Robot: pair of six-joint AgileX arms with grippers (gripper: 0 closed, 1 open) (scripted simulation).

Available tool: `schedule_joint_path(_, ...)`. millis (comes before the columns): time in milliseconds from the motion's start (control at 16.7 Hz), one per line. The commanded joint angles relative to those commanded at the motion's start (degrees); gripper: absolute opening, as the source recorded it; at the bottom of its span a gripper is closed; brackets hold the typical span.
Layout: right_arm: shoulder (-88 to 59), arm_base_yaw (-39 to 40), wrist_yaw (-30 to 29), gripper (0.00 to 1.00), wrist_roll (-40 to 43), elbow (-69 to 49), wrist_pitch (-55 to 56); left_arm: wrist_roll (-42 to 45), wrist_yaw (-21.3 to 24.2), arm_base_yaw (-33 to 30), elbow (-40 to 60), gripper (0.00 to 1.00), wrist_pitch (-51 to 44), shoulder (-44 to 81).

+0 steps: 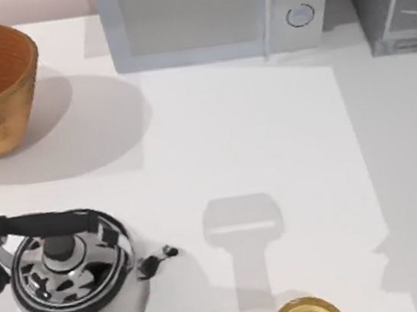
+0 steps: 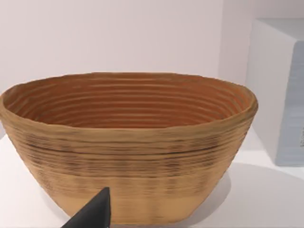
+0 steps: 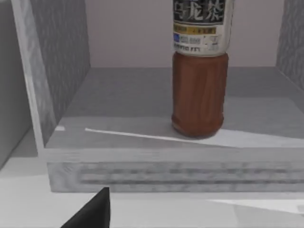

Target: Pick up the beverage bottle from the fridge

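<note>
The beverage bottle [image 3: 199, 71] stood upright on the floor of the fridge [image 3: 142, 156], inside the open compartment. In the right wrist view one dark fingertip [image 3: 92, 213] of the right gripper lay outside the fridge, well short of the bottle and off to its side — touching nothing. Whether the right fingers were apart or together could not be told. The left arm sat at the table's left edge, facing the woven basket [image 2: 128, 142].

We see the beverage bottle [image 3: 198, 90] in the right wrist view, standing upright on the floor of the open dark grey fridge [image 1: 392, 1], which shows at the top view's upper right.
</note>
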State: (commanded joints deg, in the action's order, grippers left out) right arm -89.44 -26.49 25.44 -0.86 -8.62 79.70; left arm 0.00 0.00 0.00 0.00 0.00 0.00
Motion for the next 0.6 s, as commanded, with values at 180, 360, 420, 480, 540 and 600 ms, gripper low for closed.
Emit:
schedule_joint_path(180, -9.1, -2.69, 2.64, 1.0, -0.13, -1.24, 8.63, 0.0, 0.0, 0.0, 0.0, 1.0, 0.0, 0.0)
schedule_joint_path(360, -13.1, -4.0, 3.94, 1.0, -0.17, -1.9, 12.77, 0.0, 0.0, 0.0, 0.0, 1.0, 0.0, 0.0)
schedule_joint_path(420, -13.31, -4.08, 4.01, 1.0, -0.17, -1.94, 13.01, 0.0, 0.0, 0.0, 0.0, 1.0, 0.0, 0.0)
schedule_joint_path(480, -13.31, -4.08, 4.01, 1.0, -0.17, -1.94, 13.01, 0.0, 0.0, 0.0, 0.0, 1.0, 0.0, 0.0)
schedule_joint_path(540, -13.31, -4.08, 4.01, 1.0, -0.17, -1.94, 13.01, 0.0, 0.0, 0.0, 0.0, 1.0, 0.0, 0.0)
schedule_joint_path(600, -13.31, -4.08, 4.01, 1.0, -0.17, -1.94, 13.01, 0.0, 0.0, 0.0, 0.0, 1.0, 0.0, 0.0)
